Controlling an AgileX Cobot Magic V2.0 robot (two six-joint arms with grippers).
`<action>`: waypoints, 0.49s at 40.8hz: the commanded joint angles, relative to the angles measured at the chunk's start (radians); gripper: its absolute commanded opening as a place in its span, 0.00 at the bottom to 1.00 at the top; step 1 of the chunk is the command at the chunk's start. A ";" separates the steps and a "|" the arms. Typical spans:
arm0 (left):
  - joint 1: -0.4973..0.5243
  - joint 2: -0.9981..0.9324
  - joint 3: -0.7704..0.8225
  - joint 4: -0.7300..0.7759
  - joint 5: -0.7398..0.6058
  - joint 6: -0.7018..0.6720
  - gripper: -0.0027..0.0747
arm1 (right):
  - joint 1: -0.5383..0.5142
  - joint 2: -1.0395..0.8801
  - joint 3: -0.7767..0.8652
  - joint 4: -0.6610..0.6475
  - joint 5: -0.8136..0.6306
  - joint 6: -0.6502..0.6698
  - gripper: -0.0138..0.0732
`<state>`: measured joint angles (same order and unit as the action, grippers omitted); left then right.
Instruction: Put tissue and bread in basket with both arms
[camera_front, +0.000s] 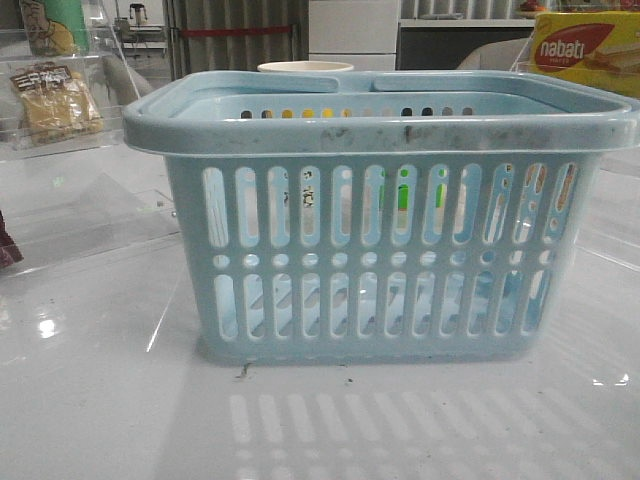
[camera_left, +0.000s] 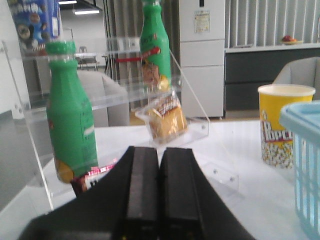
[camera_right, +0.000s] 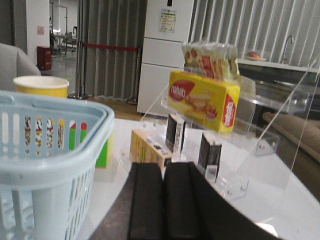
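Note:
The light-blue basket (camera_front: 380, 250) stands in the middle of the table; its corner shows in the left wrist view (camera_left: 306, 165) and its side in the right wrist view (camera_right: 45, 150). The bread (camera_front: 55, 100), a clear packet of tan pieces, lies on a clear shelf at the left, straight ahead of my left gripper (camera_left: 160, 150), which is shut and empty; the bread also shows in the left wrist view (camera_left: 165, 117). A small dark tissue pack (camera_right: 210, 149) stands on the right shelf just beyond my right gripper (camera_right: 164, 165), which is shut and empty. Neither gripper shows in the front view.
A clear acrylic rack (camera_left: 30, 125) holds green bottles (camera_left: 72, 125). A yellow popcorn cup (camera_left: 285, 125) stands behind the basket. The right rack holds a yellow nabati box (camera_right: 202, 100), a second dark pack (camera_right: 175, 131) and a tan box (camera_right: 147, 147).

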<state>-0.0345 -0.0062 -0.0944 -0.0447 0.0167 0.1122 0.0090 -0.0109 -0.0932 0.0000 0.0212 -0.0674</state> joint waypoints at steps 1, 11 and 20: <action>-0.005 -0.001 -0.149 -0.010 -0.056 -0.007 0.15 | -0.003 0.008 -0.182 -0.009 0.008 -0.001 0.22; -0.005 0.156 -0.476 -0.010 0.131 -0.007 0.15 | -0.003 0.195 -0.516 -0.009 0.235 -0.001 0.22; -0.005 0.327 -0.697 -0.010 0.408 -0.007 0.15 | -0.003 0.380 -0.712 -0.009 0.512 -0.001 0.22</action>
<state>-0.0345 0.2514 -0.7088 -0.0447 0.3887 0.1122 0.0090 0.2916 -0.7348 0.0000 0.5034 -0.0674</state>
